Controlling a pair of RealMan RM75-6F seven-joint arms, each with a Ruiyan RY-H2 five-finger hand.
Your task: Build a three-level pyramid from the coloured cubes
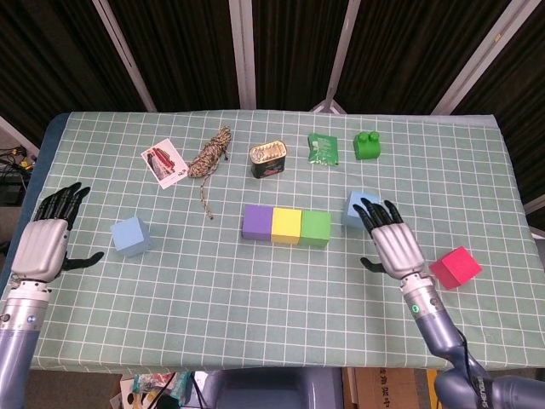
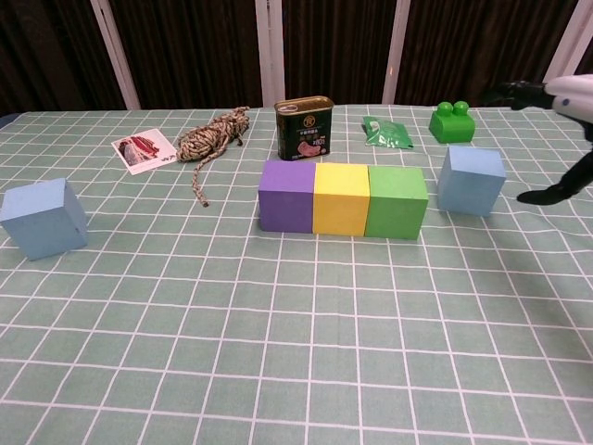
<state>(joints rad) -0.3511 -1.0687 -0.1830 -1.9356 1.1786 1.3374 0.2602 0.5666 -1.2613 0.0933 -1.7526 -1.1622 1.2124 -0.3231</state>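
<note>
A purple cube (image 1: 257,221) (image 2: 286,196), a yellow cube (image 1: 286,226) (image 2: 341,198) and a green cube (image 1: 316,228) (image 2: 397,201) stand touching in a row at mid-table. A light blue cube (image 1: 355,207) (image 2: 471,180) sits just right of the row, apart from it. Another light blue cube (image 1: 130,236) (image 2: 43,218) sits at the left. A red cube (image 1: 455,267) lies at the right. My right hand (image 1: 392,241) (image 2: 563,93) hovers open between the right blue cube and the red one, holding nothing. My left hand (image 1: 48,241) is open at the table's left edge, left of the blue cube.
Along the back lie a photo card (image 1: 163,162), a coil of twine (image 1: 211,156), a tin can (image 1: 268,158), a green packet (image 1: 323,148) and a green toy block (image 1: 368,146). The table's right edge is close to the red cube.
</note>
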